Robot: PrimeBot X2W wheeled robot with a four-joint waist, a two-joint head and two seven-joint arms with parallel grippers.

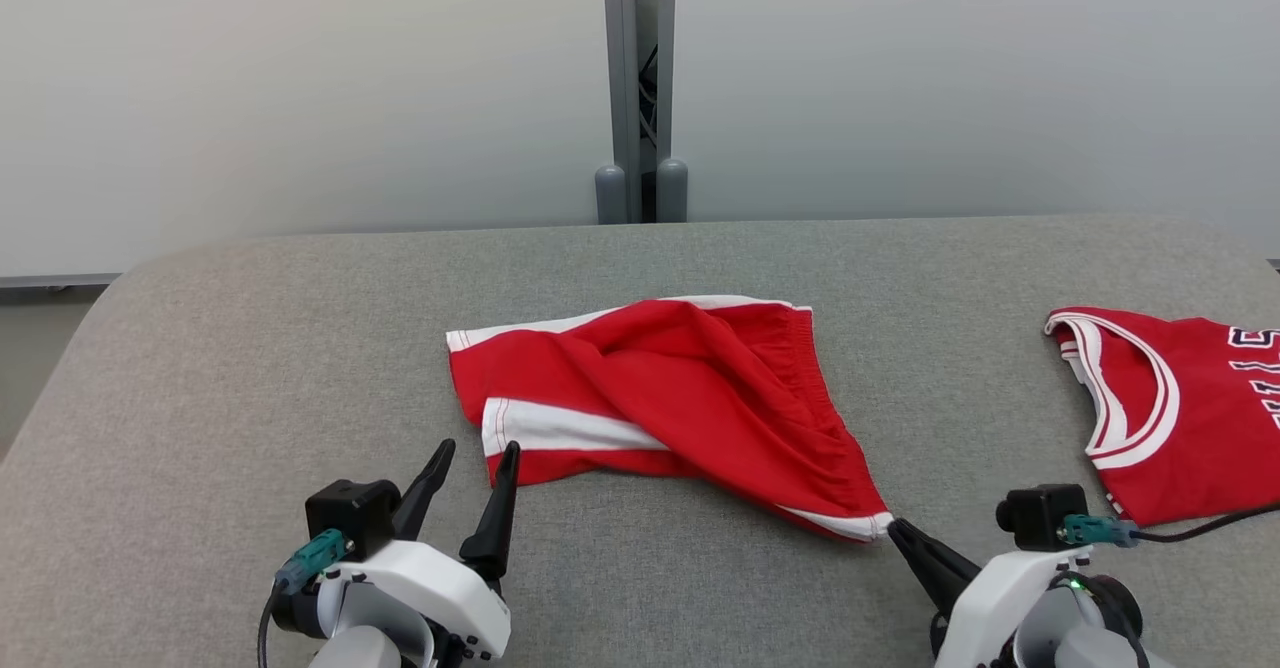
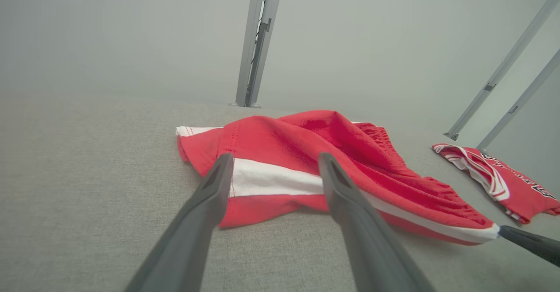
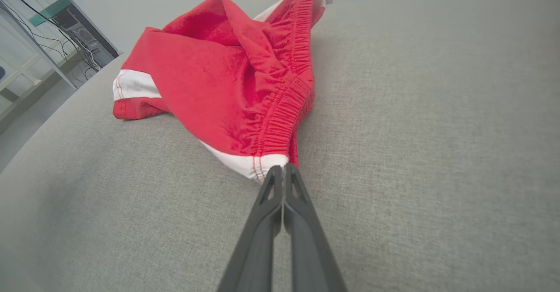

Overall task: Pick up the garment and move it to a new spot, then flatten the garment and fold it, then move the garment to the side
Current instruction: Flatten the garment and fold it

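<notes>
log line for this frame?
left gripper: open, at shorts hem | right gripper: shut on shorts corner | shorts: crumpled | jersey: right, untouched

Pale grey wall panels point(image 1: 300, 98) meet at a metal post point(image 1: 640, 78) — grey fabric-covered table point(image 1: 250, 348) below.
</notes>
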